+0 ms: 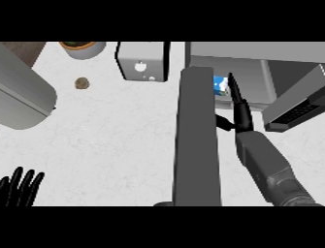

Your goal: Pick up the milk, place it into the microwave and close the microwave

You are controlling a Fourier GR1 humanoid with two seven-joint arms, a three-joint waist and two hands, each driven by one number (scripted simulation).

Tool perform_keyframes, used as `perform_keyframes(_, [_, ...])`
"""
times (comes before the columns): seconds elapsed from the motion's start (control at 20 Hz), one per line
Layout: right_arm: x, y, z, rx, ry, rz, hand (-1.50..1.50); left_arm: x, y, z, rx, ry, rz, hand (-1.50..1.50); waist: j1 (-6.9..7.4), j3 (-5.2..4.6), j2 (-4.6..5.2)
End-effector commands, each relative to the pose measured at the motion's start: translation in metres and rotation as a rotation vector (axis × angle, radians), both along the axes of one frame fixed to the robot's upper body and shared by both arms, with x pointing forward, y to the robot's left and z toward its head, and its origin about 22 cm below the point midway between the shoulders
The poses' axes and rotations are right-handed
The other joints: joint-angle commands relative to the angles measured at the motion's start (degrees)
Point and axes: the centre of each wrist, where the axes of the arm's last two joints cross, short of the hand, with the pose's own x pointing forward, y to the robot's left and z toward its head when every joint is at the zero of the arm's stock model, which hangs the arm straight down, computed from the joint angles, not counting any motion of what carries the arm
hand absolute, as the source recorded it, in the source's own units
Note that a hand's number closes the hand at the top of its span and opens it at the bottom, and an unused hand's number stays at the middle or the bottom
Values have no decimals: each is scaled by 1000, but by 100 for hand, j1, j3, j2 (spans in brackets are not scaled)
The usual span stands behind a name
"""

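Observation:
The milk [220, 85], a small blue and white carton, stands inside the open microwave [265, 52] near the left side of its opening. The microwave door [197, 140] swings out toward me as a long grey slab in the middle of the view. My right hand [241, 109] reaches into the opening with straight fingers lying along the carton's right side, and its thumb [224, 122] points toward the door. Most of the carton is hidden by the door and the fingers. My left hand [18, 189] rests open, fingers up, at the lower left edge.
A large grey rounded object [11, 94] juts in from the left. A small brown item [82, 83], a potted plant [82, 48] and a white box-shaped appliance [143, 60] sit at the back. A dark grey slanted block [301, 104] lies right of my right hand.

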Motion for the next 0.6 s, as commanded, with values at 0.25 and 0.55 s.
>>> perform_keyframes(0.25, [-49,-24,-45,117,-10,110,-150,-11,0,-11,20,38,3,-150,-256,-10,-99])
perform_keyframes(0.55, [-64,-49,-53,151,26,185,-150,-7,-14,-3,56,64,-60,-150,-377,-16,-144])
